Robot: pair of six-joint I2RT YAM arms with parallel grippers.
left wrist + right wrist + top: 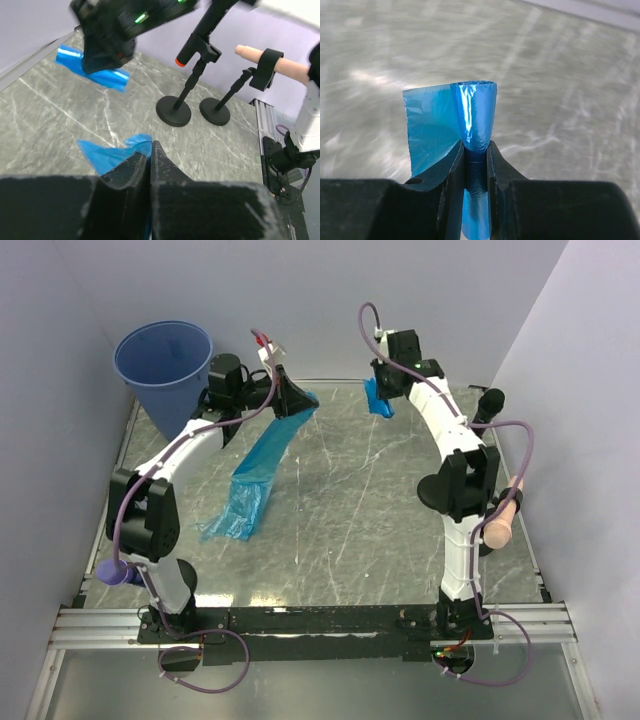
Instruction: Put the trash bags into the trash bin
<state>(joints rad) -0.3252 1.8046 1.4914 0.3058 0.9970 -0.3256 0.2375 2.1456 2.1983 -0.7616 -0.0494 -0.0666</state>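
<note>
Right gripper [476, 148] is clamping a rolled blue trash bag [475, 112] above the table [570, 75]. Left gripper [148, 156] is pinching one end of a long unrolled bag [262, 465], whose other end is trailing on the table. Trash bin [163, 365] is standing upright at the far-left corner.

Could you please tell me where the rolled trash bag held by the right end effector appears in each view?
Top external: rolled trash bag at far centre-right, beneath the right end effector.
Left wrist: upper left, under that end effector.
Right wrist: centre, pinched between the fingers.
Shared landmark: the grey marbled table.
</note>
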